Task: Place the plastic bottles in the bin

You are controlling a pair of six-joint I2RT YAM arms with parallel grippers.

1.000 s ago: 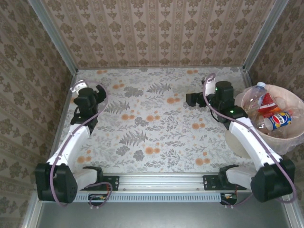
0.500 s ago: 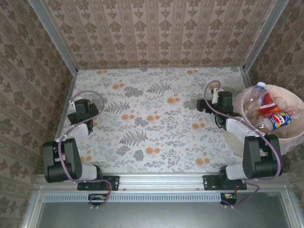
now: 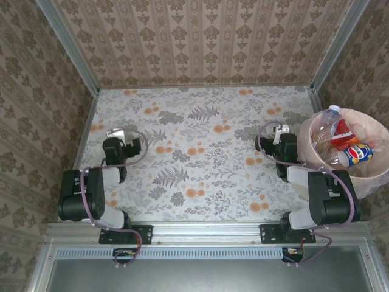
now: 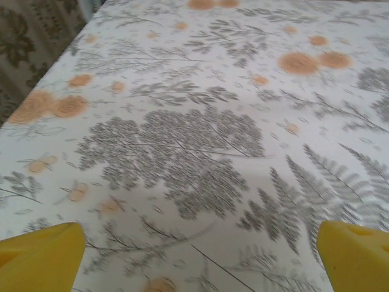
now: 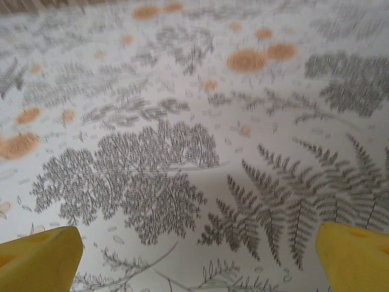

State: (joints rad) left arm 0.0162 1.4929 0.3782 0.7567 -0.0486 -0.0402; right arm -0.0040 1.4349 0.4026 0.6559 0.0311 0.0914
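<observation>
The pinkish-beige bin (image 3: 372, 181) stands at the table's right edge, lined with a clear bag. Inside it lie plastic bottles: a clear one with a white cap (image 3: 326, 123), one with a red label (image 3: 343, 131) and one with a blue label (image 3: 355, 152). My left gripper (image 3: 135, 146) sits low over the left part of the table, open. Its yellow fingertips (image 4: 42, 255) stand wide apart with bare cloth between them. My right gripper (image 3: 266, 137) is just left of the bin, open, yellow fingertips (image 5: 355, 258) wide apart over the cloth, nothing between them.
A floral tablecloth (image 3: 200, 152) covers the table, and patterned walls (image 3: 200, 42) close it in at the back and both sides. Both arms reach low over the table from their bases (image 3: 115, 222) at the near edge.
Both arms have come down toward the table, elbows lowered. The left gripper has come nearer and slightly right; the right gripper has drawn back toward the bin. Both stayed open.
</observation>
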